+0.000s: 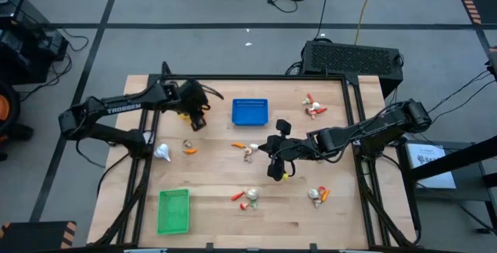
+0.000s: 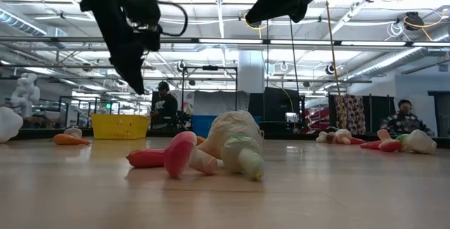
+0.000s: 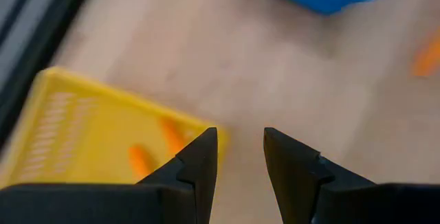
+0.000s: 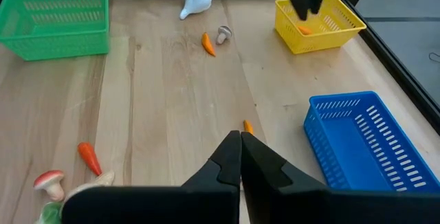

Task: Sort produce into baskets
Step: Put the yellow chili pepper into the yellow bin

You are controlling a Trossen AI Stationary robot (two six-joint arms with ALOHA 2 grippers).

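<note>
My left gripper (image 3: 240,138) hangs open, with nothing between its fingers, above the near corner of the yellow basket (image 3: 82,135), which holds two orange carrots (image 3: 141,160). The blue basket (image 1: 249,112) stands at the far middle and the green basket (image 1: 173,210) at the near left. My right gripper (image 4: 240,157) is shut and held above the table's middle. A small carrot (image 4: 248,126) lies just beyond its tips. Loose produce lies about: a garlic bulb (image 1: 161,153), a carrot (image 4: 207,44), a mushroom (image 4: 223,34), and mixed clusters (image 1: 248,196) (image 1: 318,195) (image 1: 313,107).
A dark frame rail (image 1: 353,113) runs along the table's right side and another along its far edge. Bare wood (image 4: 158,93) lies between the green basket and the blue basket. People sit in the room behind the table (image 2: 404,120).
</note>
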